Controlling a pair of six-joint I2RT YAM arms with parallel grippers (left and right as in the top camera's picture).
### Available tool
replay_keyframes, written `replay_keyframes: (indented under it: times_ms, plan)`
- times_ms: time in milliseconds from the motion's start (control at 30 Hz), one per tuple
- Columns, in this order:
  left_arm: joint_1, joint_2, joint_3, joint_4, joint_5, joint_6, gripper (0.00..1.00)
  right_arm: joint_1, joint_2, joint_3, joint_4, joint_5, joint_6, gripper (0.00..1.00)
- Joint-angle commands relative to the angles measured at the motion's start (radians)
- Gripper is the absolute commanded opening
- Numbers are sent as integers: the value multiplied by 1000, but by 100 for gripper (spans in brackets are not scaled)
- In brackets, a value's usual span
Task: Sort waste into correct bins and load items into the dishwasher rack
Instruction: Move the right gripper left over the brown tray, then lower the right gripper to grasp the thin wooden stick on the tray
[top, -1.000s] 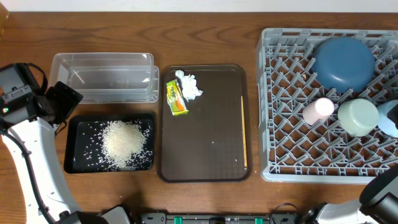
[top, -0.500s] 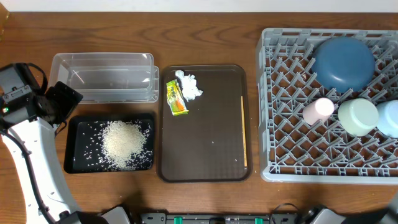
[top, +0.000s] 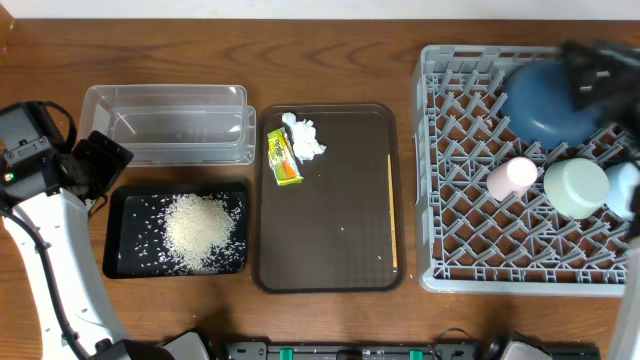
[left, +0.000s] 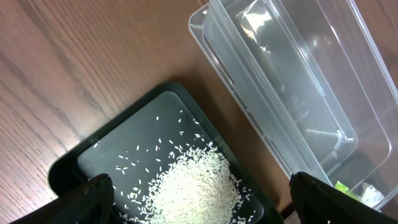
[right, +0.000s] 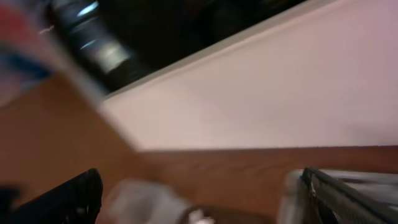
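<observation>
White rice (top: 203, 232) lies heaped in the black tray (top: 120, 262), with the clear tub (top: 165, 122) behind it. A crumpled tissue (top: 303, 137) and a snack wrapper (top: 283, 156) sit on the brown serving tray (top: 325, 230); a chopstick (top: 392, 210) lies along its right side. The grey rack (top: 480, 230) holds the blue bowl (top: 545, 105), pink cup (top: 512, 177), mint bowl (top: 576, 187) and light-blue bowl (top: 622, 188). My left gripper (top: 105, 160) (left: 202, 208) hangs open over the rice (left: 196, 183). My right gripper (top: 592, 72) (right: 199, 205), blurred, is open and empty above the blue bowl.
The rack fills the right third of the wooden table (top: 330, 60). My right arm (top: 632, 235) runs along the rack's right edge. In the left wrist view the clear tub (left: 292, 93) stands beside the black tray (left: 93, 155).
The right arm has swung from the bottom right corner up over the rack's far right, and its jaws have opened. The left arm and all objects are unmoved.
</observation>
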Motion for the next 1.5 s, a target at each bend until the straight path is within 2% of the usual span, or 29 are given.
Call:
replay_keyframes:
  times_ms: [0,100,267,333,433,500,600,667,700,967,1133,1200,1467]
  plan:
    - [4,5,-5,0,-5,-6,93,175,11,5,-15,-17,-20,99]
    - [4,5,-5,-1,-5,-6,93,362,31,5,-99,176,-63,98]
    - [4,5,-5,-1,-5,-6,93,662,91,14,-291,638,-122,85]
    - [4,5,-5,-1,-5,-6,93,765,148,57,-422,824,-134,83]
    - [4,5,-5,-1,-5,-6,93,865,263,166,-630,975,-145,82]
    - [4,5,-5,-1,-5,-6,93,917,358,267,-778,1014,-157,83]
    - [4,5,-5,-1,-5,-6,93,992,512,433,-991,1059,-159,90]
    - [4,5,-5,-1,-5,-6,93,1031,583,505,-1072,1081,-154,99]
    - [4,5,-5,-1,-5,-6,93,1052,616,530,-1097,1085,-150,99]
    - [4,5,-5,0,-5,-6,93,1191,743,539,-1057,1011,-140,99]
    - [4,5,-5,-1,-5,-6,93,1228,838,539,-1060,1123,130,99]
    - [4,5,-5,-1,-5,-6,93,1232,875,539,-1065,1155,195,99]
    - [4,5,-5,0,-5,-6,93,1218,969,539,-1175,1286,216,99]
